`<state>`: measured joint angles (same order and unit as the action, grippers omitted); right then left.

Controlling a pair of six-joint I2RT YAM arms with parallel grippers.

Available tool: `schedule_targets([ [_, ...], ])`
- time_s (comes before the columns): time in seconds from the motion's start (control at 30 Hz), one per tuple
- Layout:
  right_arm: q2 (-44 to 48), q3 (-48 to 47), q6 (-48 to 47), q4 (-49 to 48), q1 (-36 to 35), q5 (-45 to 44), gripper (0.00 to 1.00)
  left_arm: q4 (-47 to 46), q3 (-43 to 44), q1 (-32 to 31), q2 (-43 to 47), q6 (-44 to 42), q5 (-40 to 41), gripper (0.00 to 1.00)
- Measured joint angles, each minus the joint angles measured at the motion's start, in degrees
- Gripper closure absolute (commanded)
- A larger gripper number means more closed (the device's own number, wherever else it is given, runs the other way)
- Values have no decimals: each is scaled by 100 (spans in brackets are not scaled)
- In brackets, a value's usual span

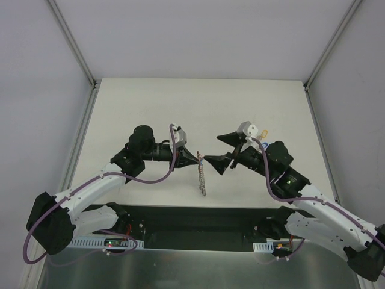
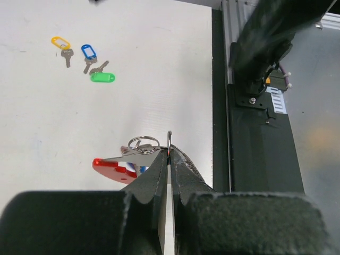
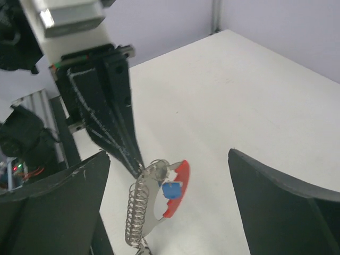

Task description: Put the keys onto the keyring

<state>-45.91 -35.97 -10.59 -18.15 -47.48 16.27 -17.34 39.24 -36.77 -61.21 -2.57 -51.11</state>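
My left gripper (image 1: pixel 198 158) is shut on the top of the keyring (image 1: pixel 203 177), a grey metal piece with a spring that hangs down toward the table's near edge. In the left wrist view the closed fingertips (image 2: pixel 169 155) pinch a wire ring beside the keyring's red loop (image 2: pixel 112 168). My right gripper (image 1: pixel 218 150) is open and empty, its jaws wide just to the right of the keyring (image 3: pixel 159 196). The yellow key (image 2: pixel 61 43), blue key (image 2: pixel 88 52) and green key (image 2: pixel 102 77) lie together on the table, mostly hidden behind the right wrist in the top view (image 1: pixel 264 130).
The white table (image 1: pixel 150 108) has metal posts at its back corners. A black strip with the arm bases (image 1: pixel 198 226) runs along the near edge. The left arm's fingers (image 3: pixel 114 127) stop short of the right gripper's jaws.
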Motion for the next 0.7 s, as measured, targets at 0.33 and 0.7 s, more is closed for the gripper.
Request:
schedule_targets([
  [0.33, 334, -833, 605, 2439, 1091, -1751, 4, -284, -378, 9, -4, 57, 688, 100],
  [0.7, -1051, -614, 1515, 3832, 2979, -2124, 22, -455, -566, 52, 822, 96, 1847, 100],
])
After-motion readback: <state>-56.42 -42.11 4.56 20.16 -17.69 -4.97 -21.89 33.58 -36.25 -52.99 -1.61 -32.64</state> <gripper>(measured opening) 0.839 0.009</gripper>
